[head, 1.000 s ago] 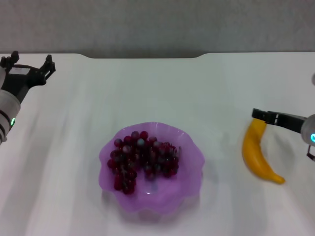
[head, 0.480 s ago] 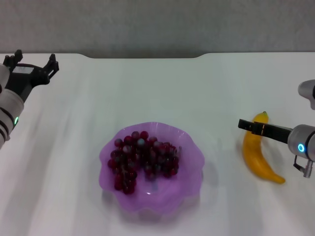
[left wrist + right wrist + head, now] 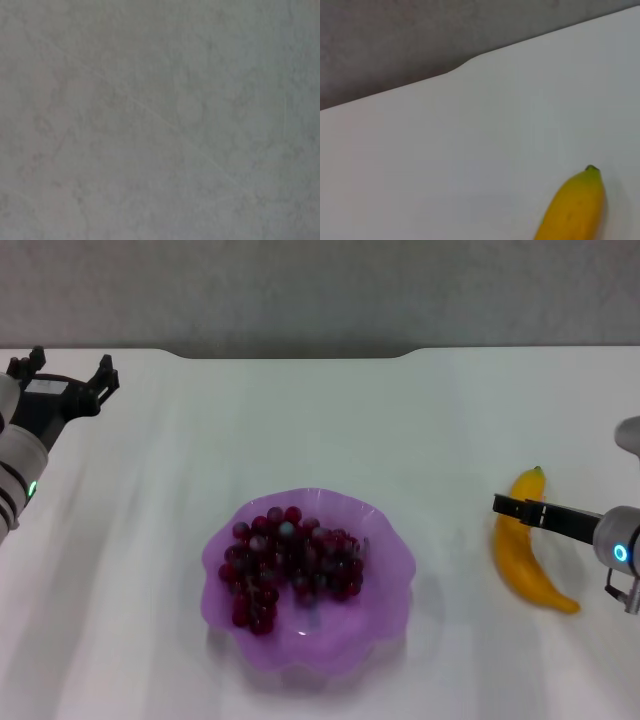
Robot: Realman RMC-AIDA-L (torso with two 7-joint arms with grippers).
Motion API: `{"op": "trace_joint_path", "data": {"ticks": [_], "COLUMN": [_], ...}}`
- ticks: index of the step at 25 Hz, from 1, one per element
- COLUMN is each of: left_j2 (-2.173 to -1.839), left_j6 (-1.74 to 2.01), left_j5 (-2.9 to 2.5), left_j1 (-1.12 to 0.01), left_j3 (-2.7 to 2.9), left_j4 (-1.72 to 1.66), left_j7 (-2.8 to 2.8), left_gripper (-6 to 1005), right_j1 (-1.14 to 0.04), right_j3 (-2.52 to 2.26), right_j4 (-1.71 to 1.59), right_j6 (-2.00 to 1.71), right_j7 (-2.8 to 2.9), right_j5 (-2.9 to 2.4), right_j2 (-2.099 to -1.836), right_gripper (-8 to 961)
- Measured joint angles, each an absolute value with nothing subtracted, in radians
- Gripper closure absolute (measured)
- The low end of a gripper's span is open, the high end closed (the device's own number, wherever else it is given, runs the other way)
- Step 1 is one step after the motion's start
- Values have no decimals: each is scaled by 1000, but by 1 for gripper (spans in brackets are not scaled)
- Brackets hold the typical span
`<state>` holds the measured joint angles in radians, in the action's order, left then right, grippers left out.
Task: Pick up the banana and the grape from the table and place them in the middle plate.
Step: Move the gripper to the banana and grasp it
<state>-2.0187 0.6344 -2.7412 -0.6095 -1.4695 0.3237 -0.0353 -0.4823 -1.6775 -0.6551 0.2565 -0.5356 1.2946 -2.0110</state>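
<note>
head view: the grape (image 3: pixel 292 565) bunch already lies in the middle plate (image 3: pixel 385 585), which sits low and centre on the white tabletop (image 3: pixel 330 420). the banana (image 3: pixel 524 556) lies at the right of the frame, well apart from the plate, its green-tipped stem toward the top. the right claw (image 3: pixel 520 508) reaches in from the right edge as a dark bar lying across the banana's upper part; whether its fingers are spread or pressed together i cannot tell from here, and nothing shows the fruit lifted. the left claw (image 3: pixel 62 378) hangs at the upper left, fingers spread, holding nothing, away from the work.

left wrist view: only a blank grey mottled surface, nothing of the task.

right wrist view: the banana's (image 3: pixel 572 209) stem end pokes in at the lower right corner, resting on the tabletop, with the notched far edge running across the upper part. the arm's own fingers do not show.

the step in hand looks like the grasp on the banana. to do it well, i would straddle the thick middle rather than the tapering stem end, fingers across the curve, close gently so the smooth skin does not slip or roll, then lift straight up before carrying it over the plate.
</note>
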Motion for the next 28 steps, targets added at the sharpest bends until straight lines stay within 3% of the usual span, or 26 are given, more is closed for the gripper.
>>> {"op": "trace_joint_path", "data": {"ticks": [28], "left_j2": [-2025], "left_j6": [631], "left_j5": [-2741], "left_j1": [-617], "left_j3": [-1469], "left_j4": [333], "left_j7": [-35], "left_gripper": [108], "right_j1": [-498], "right_j3": [-1743], "right_j4": [-616], "right_j6": [235], "right_j7": [-538], "right_j5": [1298], "right_j2": [-2017], "right_gripper": [91]}}
